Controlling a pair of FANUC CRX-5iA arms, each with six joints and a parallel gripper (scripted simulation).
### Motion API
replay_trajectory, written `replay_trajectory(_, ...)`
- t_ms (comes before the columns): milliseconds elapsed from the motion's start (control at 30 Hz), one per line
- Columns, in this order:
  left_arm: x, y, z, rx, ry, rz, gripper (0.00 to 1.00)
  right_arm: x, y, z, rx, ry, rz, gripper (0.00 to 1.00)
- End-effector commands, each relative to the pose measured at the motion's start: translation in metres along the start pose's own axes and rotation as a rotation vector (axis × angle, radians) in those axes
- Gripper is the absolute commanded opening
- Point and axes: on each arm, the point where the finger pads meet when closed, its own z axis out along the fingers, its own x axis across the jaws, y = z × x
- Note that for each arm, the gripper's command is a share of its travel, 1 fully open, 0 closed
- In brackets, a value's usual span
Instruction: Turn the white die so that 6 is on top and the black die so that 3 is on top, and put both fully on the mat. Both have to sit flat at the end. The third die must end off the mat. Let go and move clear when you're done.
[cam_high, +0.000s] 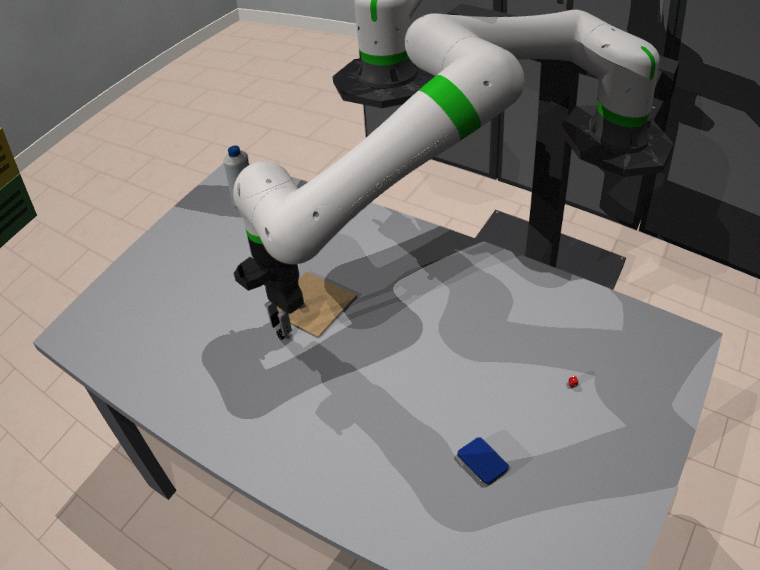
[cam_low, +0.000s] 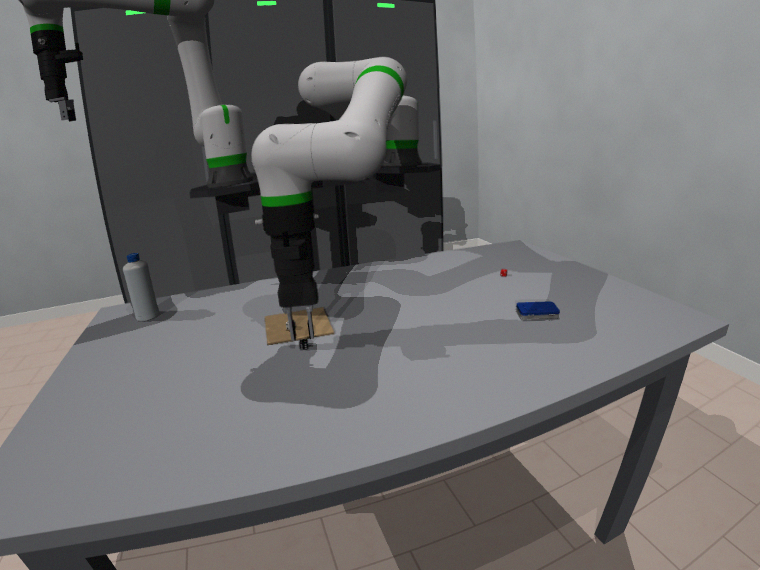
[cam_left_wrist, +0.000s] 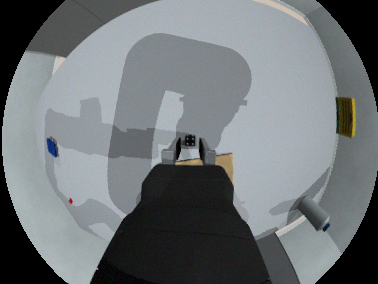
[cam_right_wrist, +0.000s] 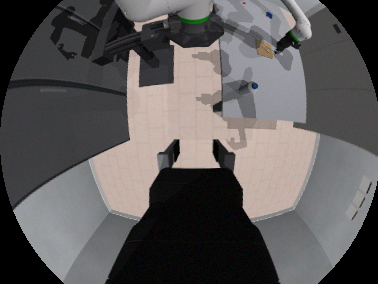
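Note:
The black die (cam_high: 281, 335) (cam_low: 303, 345) (cam_left_wrist: 190, 140) lies on the table just off the edge of the wooden mat (cam_high: 325, 300) (cam_low: 275, 333) (cam_left_wrist: 225, 165). Its upper face shows several pips. My left gripper (cam_high: 279, 327) (cam_low: 302, 336) (cam_left_wrist: 189, 144) is partly open, pointing down, with its fingertips low around or just above the black die. The white die (cam_low: 288, 325) is on the mat, partly hidden by a finger; its top is unreadable. The red die (cam_high: 572, 381) (cam_low: 504, 273) (cam_left_wrist: 70, 201) lies far off the mat. My right gripper (cam_low: 67, 110) (cam_right_wrist: 196, 146) is open and empty, high off the table.
A grey bottle (cam_high: 233, 166) (cam_low: 141, 291) (cam_left_wrist: 313, 213) with a blue cap stands at the table edge beyond the mat. A blue-topped box (cam_high: 483, 460) (cam_low: 537, 308) (cam_left_wrist: 52, 147) lies on the red die's side of the table. The left arm reaches over the mat.

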Motion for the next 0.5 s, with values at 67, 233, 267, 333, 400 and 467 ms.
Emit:
replay_trajectory(67,0.0007,-0.0012,-0.0022,0.003,0.002,0.000,0.64,-0.0002,0.0002,-0.0009,-0.002,0.000,0.000,1.00)
replay_trajectory(233,0.0007,-0.0012,-0.0020,0.003,0.002,0.000,0.64,-0.0002,0.0002,-0.0009,-0.002,0.000,0.000,1.00)
replay_trajectory(267,0.0007,-0.0012,-0.0018,0.003,0.002,0.000,0.64,-0.0002,0.0002,-0.0009,-0.002,0.000,0.000,1.00)
replay_trajectory(333,0.0007,-0.0012,-0.0010,0.003,0.002,0.000,0.64,-0.0002,0.0002,-0.0009,-0.002,0.000,0.000,1.00)
replay_trajectory(400,0.0007,-0.0012,0.0004,0.003,0.002,0.000,0.64,-0.0002,0.0002,-0.0009,-0.002,0.000,0.000,1.00)
replay_trajectory(467,0.0007,-0.0012,0.0022,0.003,0.002,0.000,0.64,-0.0002,0.0002,-0.0009,-0.002,0.000,0.000,1.00)
